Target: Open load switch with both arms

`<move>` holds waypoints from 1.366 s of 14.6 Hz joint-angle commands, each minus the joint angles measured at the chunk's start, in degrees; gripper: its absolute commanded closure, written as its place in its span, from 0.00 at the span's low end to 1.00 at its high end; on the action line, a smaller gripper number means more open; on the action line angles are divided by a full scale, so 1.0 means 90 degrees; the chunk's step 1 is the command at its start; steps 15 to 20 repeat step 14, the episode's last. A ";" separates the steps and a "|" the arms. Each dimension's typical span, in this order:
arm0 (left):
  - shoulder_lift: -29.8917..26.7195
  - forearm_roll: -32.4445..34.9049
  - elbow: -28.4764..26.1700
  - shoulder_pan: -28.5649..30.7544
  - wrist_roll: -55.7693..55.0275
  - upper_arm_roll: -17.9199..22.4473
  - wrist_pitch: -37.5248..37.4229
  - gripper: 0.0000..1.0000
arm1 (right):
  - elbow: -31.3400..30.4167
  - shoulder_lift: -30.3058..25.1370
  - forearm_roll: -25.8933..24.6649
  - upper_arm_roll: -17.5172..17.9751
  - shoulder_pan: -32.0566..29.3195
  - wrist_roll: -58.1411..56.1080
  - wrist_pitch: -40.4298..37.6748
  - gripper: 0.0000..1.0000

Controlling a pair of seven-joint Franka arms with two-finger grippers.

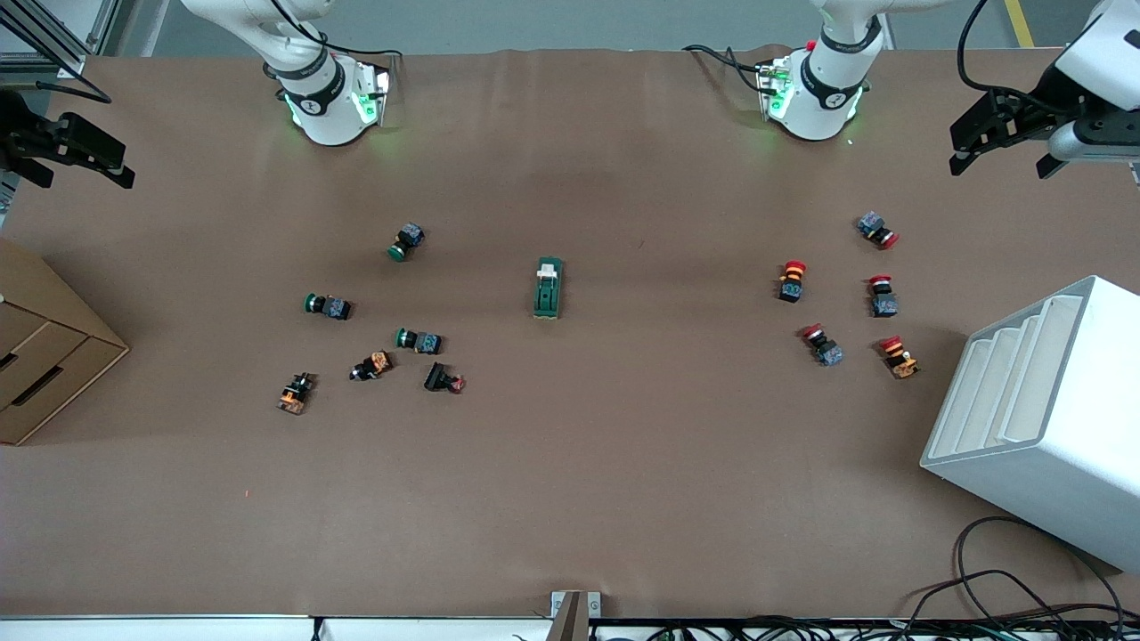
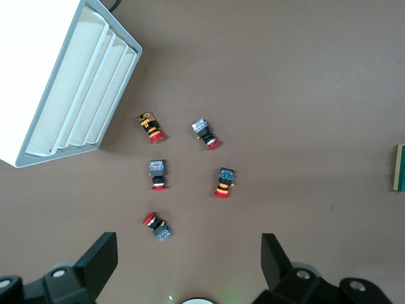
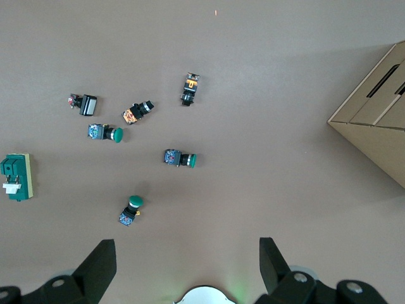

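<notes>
Right now I'm seeing the right gripper (image 1: 85,153) hanging spread and empty at nine o'clock, over the table (image 1: 570,499) edge above a cardboard box (image 1: 44,343). Next, six green, orange and black push buttons (image 1: 419,340) are lying scattered. At centre, the load switch (image 1: 549,288) is sitting alone with open room all round. Five red push buttons (image 1: 792,279) are clustering toward three o'clock beside a white rack (image 1: 1042,418). Over that edge, the left gripper (image 1: 997,133) is hanging released, empty.
</notes>
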 commanded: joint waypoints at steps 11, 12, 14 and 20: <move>0.0182 -0.0036 0.0289 0.0083 -0.0482 0.0028 -0.0311 0.00 | -0.0215 -0.0206 0.0239 -0.0047 0.0037 -0.0084 0.0037 0.00; 0.0260 -0.0036 0.0416 0.0063 -0.0502 0.0038 -0.0321 0.00 | -0.0195 -0.0206 0.0191 -0.0028 0.0047 -0.0181 0.0047 0.00; 0.0280 -0.0026 0.0447 0.0063 -0.0512 0.0038 -0.0330 0.00 | -0.0185 -0.0196 0.0161 -0.0037 0.0037 -0.0659 0.0047 0.00; 0.0280 -0.0026 0.0447 0.0063 -0.0512 0.0038 -0.0330 0.00 | -0.0185 -0.0196 0.0161 -0.0037 0.0037 -0.0659 0.0047 0.00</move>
